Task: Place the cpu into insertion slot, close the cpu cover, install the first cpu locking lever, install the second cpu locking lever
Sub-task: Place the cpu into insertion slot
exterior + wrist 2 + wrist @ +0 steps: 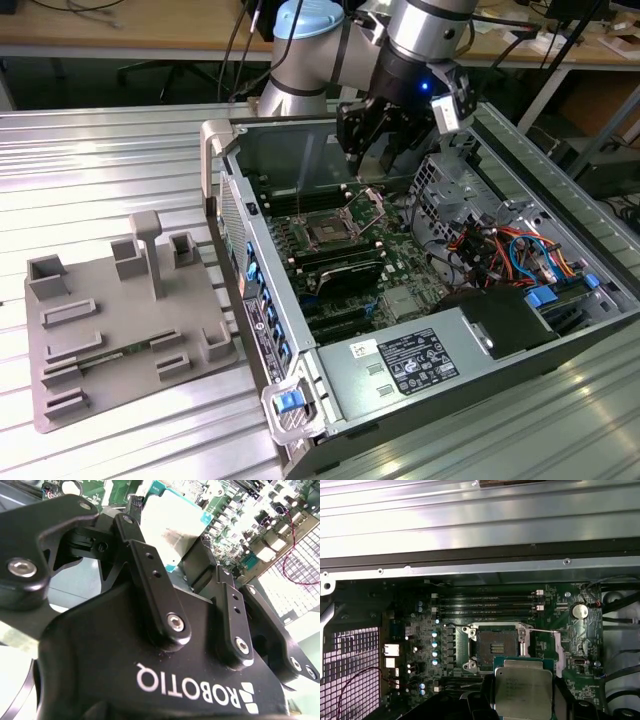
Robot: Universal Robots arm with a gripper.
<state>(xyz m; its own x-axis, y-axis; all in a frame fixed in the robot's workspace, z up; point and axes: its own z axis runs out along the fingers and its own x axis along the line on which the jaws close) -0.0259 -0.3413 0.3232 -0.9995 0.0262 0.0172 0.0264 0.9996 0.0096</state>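
My fingers [484,702] are clamped on the cpu [523,689], gripping it by its edges. The open insertion slot [497,646] sits just past my fingertips, no contact.

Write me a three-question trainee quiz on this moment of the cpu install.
1. True or false: the cpu already sits in the slot.
2. Fill in: the cover beside the slot stands ____ (open or shut).
3. Pick one. The gripper holds: A the cover, B the cpu, C nothing.

Key: 1 false, since the cpu is held between the fingers, off the slot; 2 open; 3 B.
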